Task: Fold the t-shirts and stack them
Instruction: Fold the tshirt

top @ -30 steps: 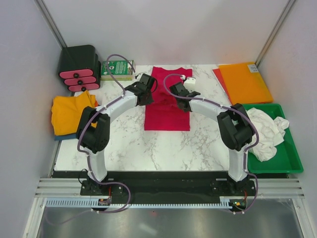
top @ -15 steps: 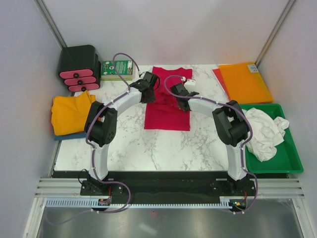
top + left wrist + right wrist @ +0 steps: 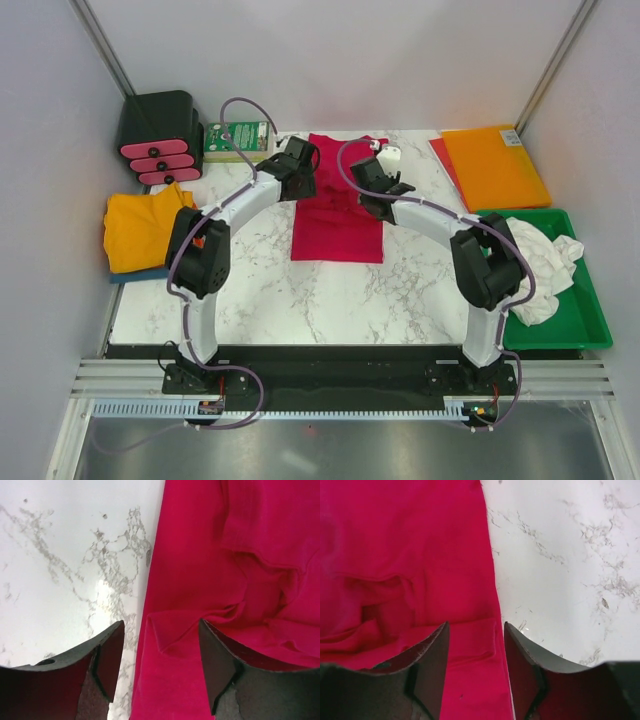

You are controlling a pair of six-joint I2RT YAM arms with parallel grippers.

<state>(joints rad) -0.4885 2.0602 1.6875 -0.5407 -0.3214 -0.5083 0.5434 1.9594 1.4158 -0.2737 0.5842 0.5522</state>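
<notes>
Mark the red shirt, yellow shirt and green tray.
red shirt (image 3: pixel 337 238): top external view, lower body panel.
yellow shirt (image 3: pixel 135 230): top external view, middle of cloth.
green tray (image 3: pixel 573 322): top external view, bare floor.

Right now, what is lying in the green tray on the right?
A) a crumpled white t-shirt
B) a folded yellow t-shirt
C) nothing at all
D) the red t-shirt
A: the crumpled white t-shirt is heaped in the green tray, while the red t-shirt lies flat on the marble table.

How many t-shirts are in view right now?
3 clear: crimson-red cloth t-shirt mid-table; folded golden-yellow cloth t-shirt at left edge; crumpled white cloth t-shirt in green plastic tray. Others may hide beneath.
</notes>
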